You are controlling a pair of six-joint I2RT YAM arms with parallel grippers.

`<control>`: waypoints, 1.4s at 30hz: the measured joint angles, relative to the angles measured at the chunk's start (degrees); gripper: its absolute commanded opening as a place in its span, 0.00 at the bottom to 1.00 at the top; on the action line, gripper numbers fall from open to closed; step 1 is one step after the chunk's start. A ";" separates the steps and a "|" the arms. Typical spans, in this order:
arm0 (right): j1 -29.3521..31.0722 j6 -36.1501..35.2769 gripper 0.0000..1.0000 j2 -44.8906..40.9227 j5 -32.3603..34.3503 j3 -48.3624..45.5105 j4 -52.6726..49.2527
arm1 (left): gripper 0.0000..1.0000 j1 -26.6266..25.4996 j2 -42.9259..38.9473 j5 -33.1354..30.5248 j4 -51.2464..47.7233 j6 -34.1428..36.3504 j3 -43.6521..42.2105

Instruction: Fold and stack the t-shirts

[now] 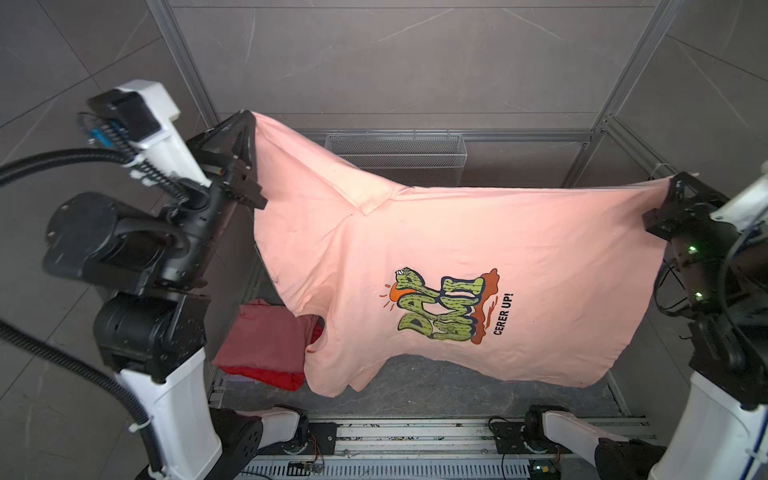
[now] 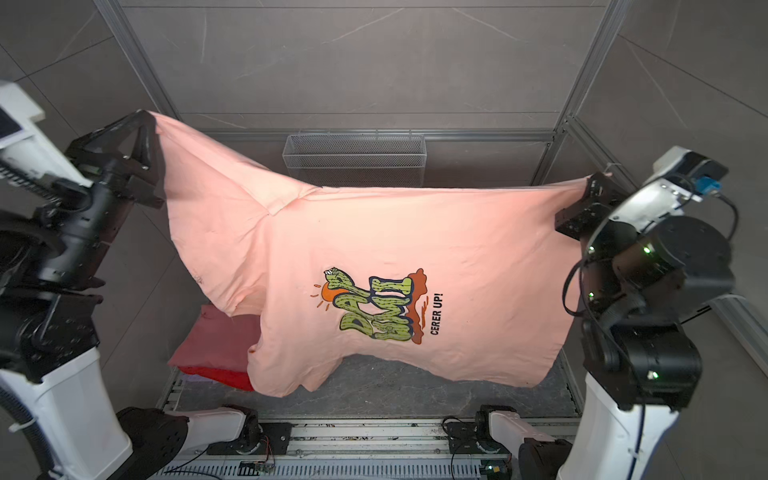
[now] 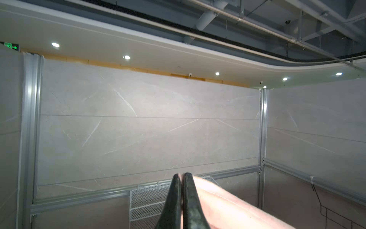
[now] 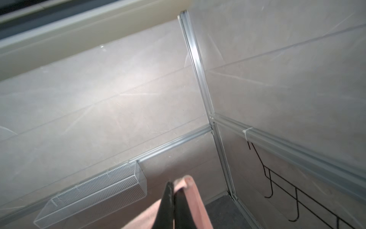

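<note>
The left claw (image 1: 248,116) and right claw (image 1: 676,179) clench edges of the peach-pink cotton t-shirt (image 1: 457,232), spread above the bench (image 1: 457,390). A folded dusty-rose t-shirt (image 1: 266,332) lies stacked on a bright red t-shirt (image 1: 270,379); the held one is unfolded.

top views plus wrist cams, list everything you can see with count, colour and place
peach-pink t-shirt: one, peach-pink with green-orange print, held up spread between both grippers
dusty rose t-shirt: one, dusty rose, folded, on top of the stack at the table's left
red t-shirt: one, bright red, folded, under the rose one
mesh basket: one, pale, on the back rail
wire rack: one, black, on the right wall
table: one, dark grey, below the shirt
left gripper: one, black, shut on the shirt's edge
right gripper: one, black, shut on the opposite edge
</note>
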 measured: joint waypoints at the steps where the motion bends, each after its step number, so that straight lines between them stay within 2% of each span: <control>1: 0.00 0.02 0.00 1.55 0.24 -2.05 0.98 | 0.00 0.00 2.49 -0.07 0.17 -0.02 -0.26; 8: -0.02 1.33 0.00 15.67 1.86 -18.56 8.87 | 0.00 0.04 24.65 0.48 1.29 -2.64 -5.55; 12: -0.07 2.21 0.00 24.11 2.99 -23.89 12.35 | 0.00 0.04 40.41 1.64 -0.24 -4.98 -2.21; 15: -0.11 2.89 0.29 30.32 4.24 -23.89 14.69 | 0.20 0.04 49.55 1.64 -1.33 -6.08 2.03; 16: -0.11 3.37 0.47 32.13 4.92 -23.78 15.10 | 0.42 0.04 51.23 1.46 -1.53 -6.38 2.38; 17: -0.11 3.56 0.55 33.51 5.27 -23.78 15.39 | 0.61 0.04 52.22 1.20 -1.68 -6.64 2.36; 18: -0.11 3.87 0.59 34.71 5.46 -23.78 15.50 | 0.72 0.02 52.61 0.79 -1.97 -6.69 2.21; 19: -0.15 4.13 0.62 35.52 5.44 -23.78 15.50 | 0.74 0.02 52.59 0.22 -1.92 -6.75 1.46; 28: -0.15 8.24 0.64 33.22 3.06 -23.76 14.53 | 0.76 0.00 40.94 -1.25 -0.31 -8.72 -11.76; 32: -0.15 11.74 0.64 28.65 -0.59 -29.27 14.60 | 0.76 -0.79 37.73 -0.09 -0.90 -10.84 -15.45; 38: -0.15 17.46 0.65 25.07 -7.43 -38.25 14.99 | 0.73 -4.52 40.35 0.81 -2.75 -15.19 -17.09; 42: -0.15 21.40 0.65 25.07 -12.00 -44.61 16.61 | 0.72 -7.61 47.01 1.49 -3.87 -17.99 -13.64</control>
